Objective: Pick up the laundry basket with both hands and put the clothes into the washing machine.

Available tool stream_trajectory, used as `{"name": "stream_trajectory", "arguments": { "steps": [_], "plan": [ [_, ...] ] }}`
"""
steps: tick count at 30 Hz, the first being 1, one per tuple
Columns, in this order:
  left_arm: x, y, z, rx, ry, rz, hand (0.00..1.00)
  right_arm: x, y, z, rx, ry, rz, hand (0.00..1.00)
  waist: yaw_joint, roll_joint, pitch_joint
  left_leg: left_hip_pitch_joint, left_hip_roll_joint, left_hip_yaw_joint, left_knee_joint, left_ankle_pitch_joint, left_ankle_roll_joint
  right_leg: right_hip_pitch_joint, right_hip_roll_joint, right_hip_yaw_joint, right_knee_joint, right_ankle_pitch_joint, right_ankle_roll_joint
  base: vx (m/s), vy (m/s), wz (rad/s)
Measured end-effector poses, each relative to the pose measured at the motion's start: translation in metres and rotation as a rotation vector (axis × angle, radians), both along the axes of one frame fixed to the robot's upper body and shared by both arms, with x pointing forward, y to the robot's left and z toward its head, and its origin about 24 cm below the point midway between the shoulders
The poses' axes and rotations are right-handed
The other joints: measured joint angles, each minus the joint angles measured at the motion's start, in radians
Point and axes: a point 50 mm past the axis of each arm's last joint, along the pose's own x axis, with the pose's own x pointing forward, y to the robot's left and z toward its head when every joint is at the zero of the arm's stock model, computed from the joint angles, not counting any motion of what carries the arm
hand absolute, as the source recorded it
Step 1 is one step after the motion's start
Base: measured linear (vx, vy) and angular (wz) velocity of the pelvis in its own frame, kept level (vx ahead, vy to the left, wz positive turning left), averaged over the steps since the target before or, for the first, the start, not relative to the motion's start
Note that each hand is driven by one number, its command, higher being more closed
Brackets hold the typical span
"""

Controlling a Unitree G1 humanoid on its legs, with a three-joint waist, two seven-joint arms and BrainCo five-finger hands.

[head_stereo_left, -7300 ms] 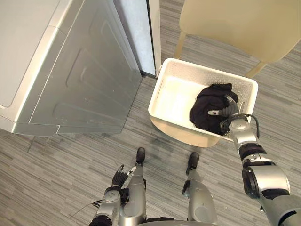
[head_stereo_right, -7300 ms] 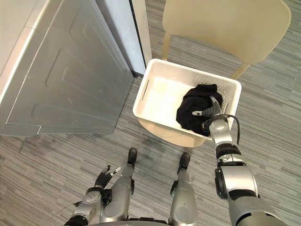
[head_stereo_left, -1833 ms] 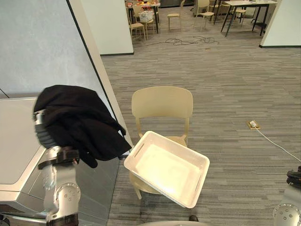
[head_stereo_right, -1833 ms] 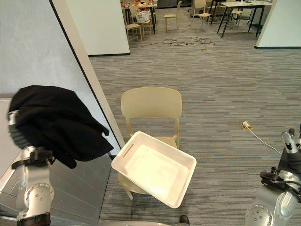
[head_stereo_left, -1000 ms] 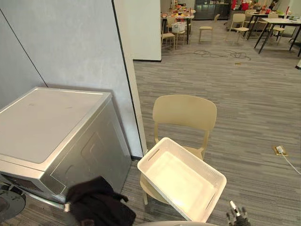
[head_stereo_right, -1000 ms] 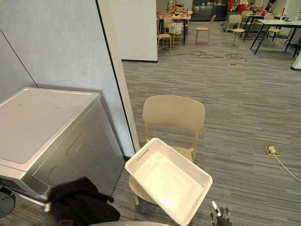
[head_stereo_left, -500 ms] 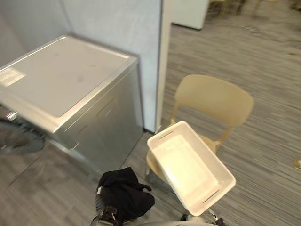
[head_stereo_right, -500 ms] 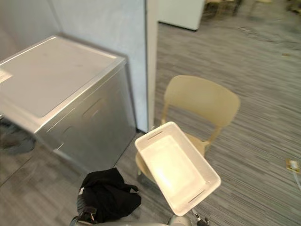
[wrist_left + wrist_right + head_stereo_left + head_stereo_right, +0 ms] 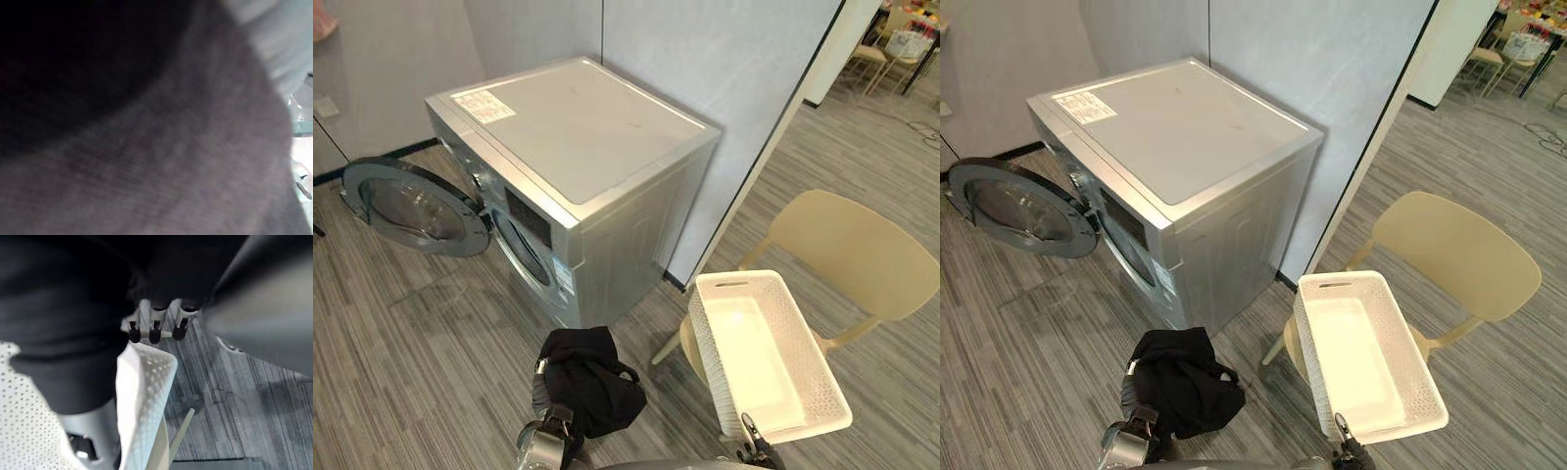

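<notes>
1. A bundled black garment (image 9: 592, 392) is hanging held in the robot's left hand (image 9: 544, 384).
2. The silver front-loading washing machine (image 9: 578, 147) is standing ahead-left, round door (image 9: 411, 208) open, nearer that hand.
3. The right wrist view is showing the right hand (image 9: 155, 320) relaxed and empty, over the white perforated plastic basket (image 9: 703, 338) on a beige chair (image 9: 862, 250).

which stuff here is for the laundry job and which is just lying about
For the job: black clothes, washing machine with its door open, white laundry basket.
Just lying about: beige chair under the basket, distant chairs.
</notes>
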Motion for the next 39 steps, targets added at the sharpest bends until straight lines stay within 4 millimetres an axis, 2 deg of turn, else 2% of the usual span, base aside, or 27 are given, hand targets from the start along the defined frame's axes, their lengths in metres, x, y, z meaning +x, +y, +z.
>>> {"name": "stream_trajectory", "arguments": {
  "steps": [1, 3, 4, 5, 7, 8, 9, 12, 14, 15, 16, 18, 19, 20, 22, 24, 25, 26, 27, 29, 30, 31, 34, 36, 37, 38, 39],
  "plan": [
    [0.000, 0.000, 0.000, 0.005, 0.000, -0.006, 1.00, -0.003, -0.006, 0.001, -0.011, 0.001, -0.019, 0.00, 0.000, 0.007, -0.009, -0.005, -0.029, 0.006, 0.002, -0.010, 0.016, -0.009, -0.023, 0.004, -0.005, 0.038, -0.051, -0.06, 0.329, 0.06],
    [0.002, -0.004, 0.002, 0.004, -0.008, -0.029, 1.00, -0.003, -0.015, 0.003, -0.035, -0.011, -0.058, 0.00, -0.004, 0.034, -0.014, -0.003, -0.075, -0.007, -0.019, -0.014, 0.028, -0.032, -0.044, 0.081, 0.004, 0.147, -0.203, -0.01, 0.294, 0.44],
    [0.005, -0.007, 0.004, 0.010, -0.024, -0.051, 1.00, -0.009, -0.021, 0.003, -0.043, 0.001, -0.089, 0.00, -0.010, 0.058, -0.011, -0.001, -0.107, -0.044, -0.038, 0.000, 0.054, -0.052, -0.032, 0.182, 0.045, 0.141, -0.224, 0.07, 0.297, 1.06],
    [0.008, -0.002, 0.006, 0.040, -0.036, -0.056, 1.00, -0.021, -0.020, 0.000, -0.021, 0.036, -0.127, 0.00, -0.020, 0.059, -0.013, 0.002, -0.129, -0.101, -0.055, 0.017, 0.081, -0.060, 0.048, 0.326, 0.119, 0.007, -0.176, 0.09, 0.201, 1.13],
    [0.007, 0.004, 0.007, 0.070, -0.039, -0.054, 1.00, -0.032, -0.004, -0.006, 0.034, 0.084, -0.132, 0.00, -0.028, 0.051, -0.015, 0.003, -0.149, -0.150, -0.081, 0.036, 0.097, -0.066, 0.129, 0.403, 0.191, -0.129, -0.156, 0.07, 0.082, 1.01],
    [0.005, 0.006, 0.004, 0.079, -0.025, -0.054, 1.00, -0.037, -0.001, -0.008, 0.055, 0.102, -0.138, 0.00, -0.037, 0.044, -0.018, 0.010, -0.169, -0.188, -0.112, 0.055, 0.105, -0.097, 0.210, 0.448, 0.275, -0.250, -0.131, 0.07, 0.039, 0.94],
    [0.002, 0.004, 0.001, 0.078, -0.004, -0.060, 1.00, -0.038, 0.000, -0.008, 0.063, 0.101, -0.141, 0.00, -0.043, 0.039, -0.020, 0.025, -0.184, -0.204, -0.141, 0.064, 0.111, -0.131, 0.270, 0.456, 0.329, -0.321, -0.121, 0.08, 0.024, 0.78],
    [-0.003, -0.002, -0.007, 0.090, 0.039, -0.103, 1.00, -0.030, 0.002, -0.007, 0.063, 0.077, -0.114, 0.00, -0.054, 0.029, -0.013, 0.060, -0.193, -0.212, -0.178, 0.064, 0.111, -0.209, 0.386, 0.431, 0.319, -0.442, -0.092, 0.09, -0.071, 0.31],
    [0.001, -0.008, -0.007, 0.088, 0.034, -0.139, 1.00, -0.022, 0.003, -0.006, 0.062, 0.059, -0.091, 0.00, -0.067, -0.020, -0.013, 0.057, -0.231, -0.226, -0.176, 0.064, 0.109, -0.211, 0.395, 0.441, 0.189, -0.434, -0.083, 0.07, -0.117, 0.61],
    [0.008, -0.021, -0.011, 0.069, 0.051, -0.188, 1.00, -0.027, 0.001, -0.006, 0.052, 0.061, -0.133, 0.00, -0.074, -0.021, -0.008, 0.055, -0.232, -0.220, -0.135, 0.067, 0.105, -0.190, 0.386, 0.394, 0.174, -0.419, -0.077, 0.21, -0.096, 0.96],
    [0.010, -0.039, -0.009, 0.040, 0.041, -0.233, 1.00, -0.032, -0.003, -0.005, 0.032, 0.060, -0.161, 0.00, -0.077, 0.000, -0.002, 0.071, -0.213, -0.202, -0.115, 0.054, 0.124, -0.159, 0.386, 0.361, 0.192, -0.416, -0.064, 0.26, -0.089, 0.98],
    [0.011, -0.051, -0.008, 0.010, 0.039, -0.249, 1.00, -0.027, -0.004, -0.004, 0.023, 0.049, -0.125, 0.00, -0.105, 0.015, 0.003, 0.106, -0.214, -0.262, -0.153, 0.034, 0.104, -0.190, 0.401, 0.422, 0.309, -0.412, -0.089, 0.23, -0.105, 0.90],
    [0.011, -0.054, -0.008, 0.001, 0.038, -0.254, 1.00, -0.028, -0.002, -0.005, 0.027, 0.056, -0.105, 0.00, -0.118, 0.022, -0.003, 0.110, -0.213, -0.284, -0.155, 0.030, 0.094, -0.187, 0.413, 0.456, 0.297, -0.427, -0.120, 0.27, -0.170, 0.90],
    [0.014, -0.054, -0.006, 0.004, 0.024, -0.266, 1.00, -0.029, 0.002, -0.006, 0.038, 0.065, -0.091, 0.00, -0.108, -0.002, -0.028, 0.094, -0.211, -0.294, -0.100, 0.003, 0.069, -0.143, 0.421, 0.463, 0.184, -0.457, -0.126, 0.20, -0.115, 0.53],
    [0.015, -0.056, -0.003, -0.003, 0.008, -0.261, 1.00, -0.029, -0.002, -0.005, 0.026, 0.063, -0.113, 0.00, -0.110, 0.036, -0.034, 0.052, -0.181, -0.313, 0.010, -0.044, 0.050, -0.115, 0.459, 0.434, 0.164, -0.465, -0.136, 0.23, -0.114, 0.34],
    [0.016, -0.055, 0.001, -0.005, -0.012, -0.251, 1.00, -0.028, -0.006, -0.004, 0.018, 0.061, -0.147, 0.00, -0.113, 0.070, -0.021, -0.058, -0.148, -0.330, 0.312, -0.025, -0.007, -0.051, 0.492, 0.409, 0.155, -0.496, -0.143, 0.29, -0.072, 0.26],
    [0.015, -0.054, 0.002, -0.005, -0.014, -0.244, 1.00, -0.030, -0.011, -0.003, 0.011, 0.063, -0.162, 0.00, -0.102, 0.085, -0.011, -0.111, -0.120, -0.329, 0.464, 0.042, -0.082, -0.004, 0.513, 0.414, 0.142, -0.500, -0.144, 0.25, 0.003, -0.20],
    [0.014, -0.050, 0.002, -0.001, -0.011, -0.230, 1.00, -0.028, -0.012, -0.003, 0.009, 0.058, -0.163, 0.00, -0.086, 0.083, -0.004, -0.155, -0.094, -0.305, 0.572, 0.111, -0.102, 0.037, 0.519, 0.432, 0.120, -0.500, -0.145, 0.20, 0.011, -0.37],
    [0.013, -0.049, 0.002, -0.001, -0.013, -0.222, 1.00, -0.025, -0.012, -0.002, 0.007, 0.051, -0.152, 0.00, -0.080, 0.083, -0.003, -0.169, -0.079, -0.286, 0.613, 0.134, -0.097, 0.058, 0.519, 0.441, 0.108, -0.500, -0.145, 0.22, 0.029, -0.47],
    [0.014, -0.039, 0.002, 0.005, -0.010, -0.181, 1.00, -0.015, -0.010, 0.001, 0.002, 0.020, -0.122, 0.00, -0.069, 0.071, -0.005, -0.210, -0.008, -0.192, 0.646, 0.080, -0.004, 0.117, 0.500, 0.468, 0.057, -0.498, -0.141, 0.27, 0.052, -0.46],
    [0.016, -0.037, 0.003, 0.006, -0.014, -0.170, 1.00, -0.009, -0.009, 0.003, -0.001, -0.002, -0.113, 0.00, -0.061, 0.058, -0.007, -0.227, 0.038, -0.147, 0.554, 0.054, 0.038, 0.141, 0.478, 0.488, 0.023, -0.487, -0.121, 0.25, 0.083, -0.39],
    [0.016, -0.036, 0.003, 0.005, -0.015, -0.164, 1.00, -0.007, -0.009, 0.003, -0.001, -0.009, -0.112, 0.00, -0.056, 0.052, -0.009, -0.229, 0.050, -0.143, 0.492, 0.048, 0.047, 0.148, 0.467, 0.496, 0.012, -0.482, -0.110, 0.35, 0.189, -0.48],
    [0.015, -0.030, 0.004, 0.011, -0.011, -0.129, 1.00, 0.009, -0.010, 0.007, -0.013, -0.051, -0.112, 0.00, -0.049, 0.027, -0.013, -0.216, 0.100, -0.211, 0.074, 0.076, 0.064, 0.152, 0.409, 0.550, 0.005, -0.481, -0.039, 0.33, 0.283, -0.43],
    [0.009, -0.029, 0.000, 0.014, 0.026, -0.110, 1.00, 0.003, -0.017, 0.008, -0.030, -0.047, -0.155, 0.00, -0.042, 0.026, -0.034, -0.192, 0.103, -0.267, -0.060, 0.208, 0.024, 0.157, 0.361, 0.575, 0.036, -0.507, 0.033, 0.40, 0.521, -0.38],
    [0.005, -0.032, -0.003, 0.011, 0.050, -0.114, 1.00, -0.010, -0.027, 0.007, -0.052, -0.017, -0.204, 0.00, -0.032, 0.034, -0.061, -0.177, 0.093, -0.246, -0.060, 0.256, -0.112, 0.173, 0.326, 0.585, 0.050, -0.521, 0.073, 0.30, 0.476, -0.06],
    [0.006, -0.027, -0.003, 0.027, 0.052, -0.120, 1.00, -0.014, -0.020, 0.003, -0.026, 0.002, -0.226, 0.00, -0.039, 0.001, -0.071, -0.185, 0.059, -0.220, -0.029, 0.234, -0.097, 0.177, 0.281, 0.587, 0.065, -0.521, 0.079, 0.39, 0.578, 0.08],
    [0.008, -0.017, -0.003, 0.064, 0.051, -0.121, 1.00, -0.019, -0.012, -0.002, 0.016, 0.040, -0.221, 0.00, -0.039, -0.041, -0.088, -0.185, 0.014, -0.194, -0.018, 0.217, -0.065, 0.148, 0.232, 0.602, 0.100, -0.460, 0.115, 0.40, 0.547, 0.33]
  ]
}}
